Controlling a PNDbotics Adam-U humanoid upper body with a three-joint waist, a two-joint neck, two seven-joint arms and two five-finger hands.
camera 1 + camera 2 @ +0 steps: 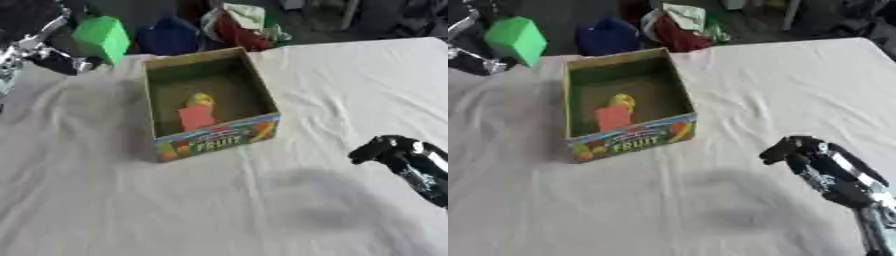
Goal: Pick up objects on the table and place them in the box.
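Your left hand [52,57] is raised at the upper left, above the far left of the worktop [350,90], with its fingers closed around a green block [103,36]. The block hangs in the air just left of the box [210,102] and beyond its far left corner, not over the opening. The box stands upright on the white cloth, open at the top, with "FRUIT" printed on its near wall. Inside it lie a red piece [196,117] and a yellow piece [200,99], touching each other. Your right hand [811,157] hovers low at the right, well apart from the box, fingers curled and holding nothing.
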